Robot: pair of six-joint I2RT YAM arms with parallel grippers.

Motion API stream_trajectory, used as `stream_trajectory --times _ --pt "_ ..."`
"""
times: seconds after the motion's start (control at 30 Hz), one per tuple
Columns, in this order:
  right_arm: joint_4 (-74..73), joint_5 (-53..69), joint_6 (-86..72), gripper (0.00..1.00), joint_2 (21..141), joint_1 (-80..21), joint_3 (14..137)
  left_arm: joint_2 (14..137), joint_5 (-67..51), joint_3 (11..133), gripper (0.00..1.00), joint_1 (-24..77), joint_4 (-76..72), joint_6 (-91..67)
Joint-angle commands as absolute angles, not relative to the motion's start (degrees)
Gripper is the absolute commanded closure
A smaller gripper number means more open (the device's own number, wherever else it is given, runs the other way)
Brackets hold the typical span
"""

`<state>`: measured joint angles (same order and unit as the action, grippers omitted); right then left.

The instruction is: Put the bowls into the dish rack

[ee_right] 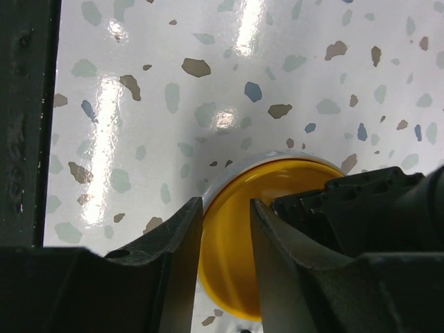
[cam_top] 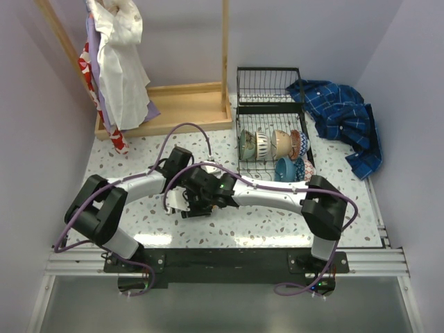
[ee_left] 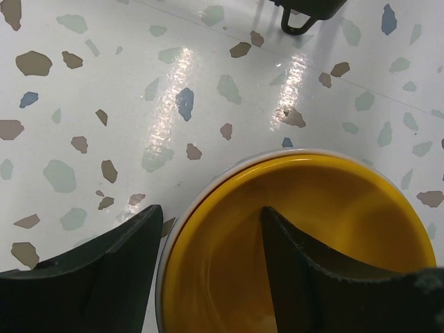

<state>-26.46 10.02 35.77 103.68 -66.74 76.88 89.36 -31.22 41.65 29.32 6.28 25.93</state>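
A yellow bowl [ee_left: 333, 222] with a white outside is between both grippers, left of the table's middle [cam_top: 175, 202]. My left gripper [ee_left: 211, 209] straddles its rim, one finger outside and one inside, with a wide gap between them. My right gripper [ee_right: 227, 202] straddles the rim of the same bowl [ee_right: 229, 277], jaws close together on the wall. The left gripper's black body [ee_right: 361, 201] reaches into the bowl from the back left. The black wire dish rack [cam_top: 270, 114] stands at the back right and holds several bowls on edge [cam_top: 281, 142], with a teal one [cam_top: 284, 168] in front.
A wooden-framed clothes stand [cam_top: 173, 104] with hanging cloth [cam_top: 118, 62] fills the back left. A blue plaid shirt [cam_top: 340, 118] lies right of the rack. The two arms cross over the speckled tabletop [cam_top: 229, 225]. A dark part [ee_left: 305, 14] shows at the top of the left wrist view.
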Motion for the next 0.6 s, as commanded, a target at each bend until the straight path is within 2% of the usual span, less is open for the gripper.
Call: stream_trajectory --times 0.0,0.1,0.23,0.3,0.4,0.57 --pt "-28.21 11.51 35.07 0.65 105.82 -66.36 79.27 93.95 -22.5 38.58 0.36 29.53 8.09 28.04" --pt "-29.09 11.95 34.81 0.72 106.78 -66.18 80.06 94.04 -22.24 38.67 0.36 29.44 7.82 27.86" --pt "-30.5 12.57 34.45 0.88 107.58 -65.66 81.04 93.96 -22.15 38.5 0.37 29.53 7.65 27.69" --pt "-30.59 12.31 34.54 0.87 107.23 -65.57 81.38 93.78 -22.15 38.5 0.37 29.53 7.56 27.69" --pt "-31.02 12.13 34.19 0.82 106.44 -65.48 81.82 93.6 -22.15 38.32 0.36 29.44 7.47 27.6" --pt "-32.96 13.97 33.84 0.9 105.82 -65.04 82.79 92.99 -22.06 38.23 0.36 29.53 7.47 27.51"
